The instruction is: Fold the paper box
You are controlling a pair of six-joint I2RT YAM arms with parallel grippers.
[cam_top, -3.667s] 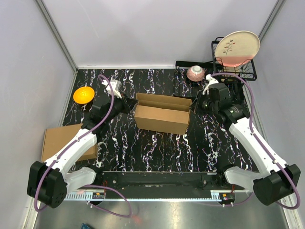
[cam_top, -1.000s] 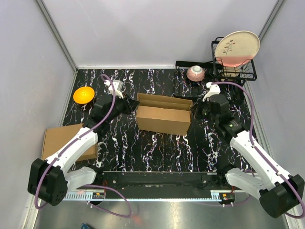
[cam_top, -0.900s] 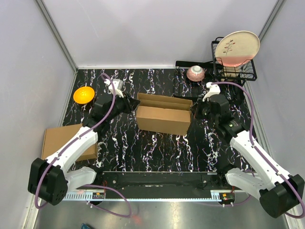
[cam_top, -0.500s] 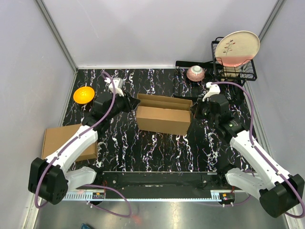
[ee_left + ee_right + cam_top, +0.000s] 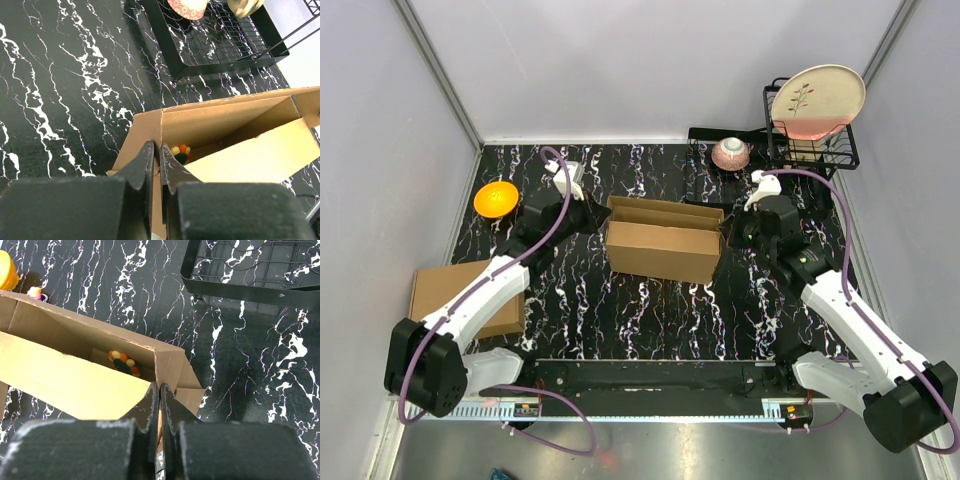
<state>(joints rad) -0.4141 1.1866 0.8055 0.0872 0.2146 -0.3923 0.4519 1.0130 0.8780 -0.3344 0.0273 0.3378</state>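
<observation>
Left fingers [image 5: 141, 172] are all but closed, pinched on the top edge of the end wall of the paper box [image 5: 660, 250], w/ only the card's thickness btwn them (lower middle of the left wrist view). Right fingers [image 5: 148, 407] do the same at the opposite end. They're closed tight on the corner where the end flap meets the long wall, bottom centre of the right wrist view. So each arm has hold of one end of the box.

Box sits centre of the top view, a bit above the middle, on the black marbled counter [image 5: 650, 330]. It's open side up, near long flap already folded partly in. A small multicoloured thing [image 5: 125, 364] lies inside; can't tell what it is.

Risks, imo:
- **Grip:** it's on thin card edge only, so a pull w/ any twist could slip off, or tear or crumple the flap instead of bending it at the crease.
- **Uneven pull:** if one arm moves harder than the other, the box skews or slides, since nothing else pins it down.
- **Item inside:** it could block a flap from tucking in.
- **Wire rack [image 5: 810, 150]:** it's upper right, near the right arm, w/ a plate [image 5: 817, 100] standing in it, so a wide swing could clip it.
- **Orange bowl [image 5: 496, 198]:** it's upper left, just beside the left arm, and could get knocked the same way.
</observation>
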